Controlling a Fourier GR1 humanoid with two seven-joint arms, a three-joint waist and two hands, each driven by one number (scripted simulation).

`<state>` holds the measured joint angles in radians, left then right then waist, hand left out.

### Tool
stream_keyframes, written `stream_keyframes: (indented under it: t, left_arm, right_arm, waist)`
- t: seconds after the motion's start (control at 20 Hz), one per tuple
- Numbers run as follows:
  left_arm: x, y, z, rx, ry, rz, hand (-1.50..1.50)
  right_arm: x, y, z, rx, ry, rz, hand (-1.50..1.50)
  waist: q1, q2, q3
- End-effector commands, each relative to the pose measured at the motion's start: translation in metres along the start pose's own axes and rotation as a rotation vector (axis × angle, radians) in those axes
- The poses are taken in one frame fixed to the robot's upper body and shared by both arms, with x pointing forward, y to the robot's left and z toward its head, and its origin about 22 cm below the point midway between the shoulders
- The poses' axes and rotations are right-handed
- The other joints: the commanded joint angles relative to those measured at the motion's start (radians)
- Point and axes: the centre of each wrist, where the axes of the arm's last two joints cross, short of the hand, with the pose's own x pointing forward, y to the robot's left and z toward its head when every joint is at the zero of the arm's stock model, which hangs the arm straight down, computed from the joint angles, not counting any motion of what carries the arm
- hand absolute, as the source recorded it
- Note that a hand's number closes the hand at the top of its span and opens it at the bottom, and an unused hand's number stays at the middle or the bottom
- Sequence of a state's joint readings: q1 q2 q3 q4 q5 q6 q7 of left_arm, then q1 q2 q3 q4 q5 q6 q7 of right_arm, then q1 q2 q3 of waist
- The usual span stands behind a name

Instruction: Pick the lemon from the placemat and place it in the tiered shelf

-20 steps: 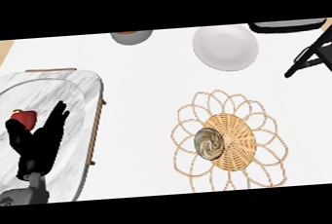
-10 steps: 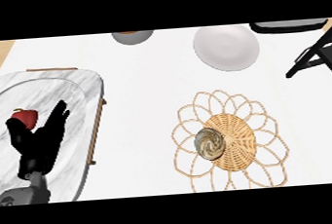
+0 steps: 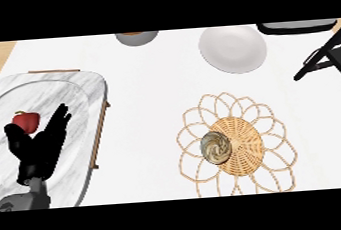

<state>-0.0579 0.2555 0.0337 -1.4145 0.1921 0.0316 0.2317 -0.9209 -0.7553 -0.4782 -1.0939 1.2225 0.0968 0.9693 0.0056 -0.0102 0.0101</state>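
Note:
A woven wicker placemat (image 3: pixel 252 131) with a looped petal rim lies at the lower centre-right of the white counter. On its left middle sits a small round object (image 3: pixel 216 147) with a grey-brown swirled surface; it does not look yellow. The black frame of the tiered shelf (image 3: pixel 329 58) comes in at the right edge. My left hand (image 3: pixel 39 148) rests at the lower left with fingers straight and pointing up, over the marble tray, far from the placemat, holding nothing. My right hand is out of sight.
A marble tray (image 3: pixel 76 93) with wooden handles fills the left side; a red pepper (image 3: pixel 26 121) lies on it beside my left thumb. A white plate (image 3: pixel 233 48) and a grey bowl (image 3: pixel 137 37) stand at the back. A dark flat item (image 3: pixel 297 26) lies at the back right.

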Motion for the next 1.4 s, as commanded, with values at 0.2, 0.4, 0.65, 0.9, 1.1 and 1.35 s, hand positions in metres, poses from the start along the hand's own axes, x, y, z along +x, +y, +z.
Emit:
stream_keyframes:
  t: [0.2,0.4,0.65,0.9,1.1,1.35]
  left_arm:
    - [-0.024,-0.002,0.0,0.002,0.12,0.014,0.0]
    - [-0.023,-0.015,0.001,-0.006,0.132,0.012,0.0]
    - [-0.012,-0.015,-0.001,-0.001,0.132,0.018,0.0]
    - [-0.019,0.008,0.0,0.0,0.127,0.031,0.0]
    - [-0.017,-0.009,0.004,-0.004,0.138,0.026,0.0]
    - [-0.012,-0.002,0.009,0.022,0.138,0.016,0.0]
  right_arm:
    - [0.004,-0.033,-0.003,-0.119,0.132,-0.282,-1.5]
    - [-0.011,-0.028,-0.015,-0.139,0.145,-0.44,-1.5]
    - [-0.013,-0.049,-0.008,-0.171,0.131,-0.608,-1.5]
    - [-0.02,-0.055,-0.002,-0.31,0.17,-0.733,-1.5]
    - [-0.025,-0.09,0.001,-0.456,0.222,-0.681,-1.5]
    - [-0.067,-0.117,0.002,-0.581,0.318,-0.754,-1.5]
  waist:
    - [0.003,0.014,-0.011]
    - [0.005,0.015,-0.009]
    - [-0.003,0.01,-0.01]
    - [-0.003,0.012,-0.01]
    - [-0.008,0.008,-0.012]
    - [-0.023,0.001,-0.01]
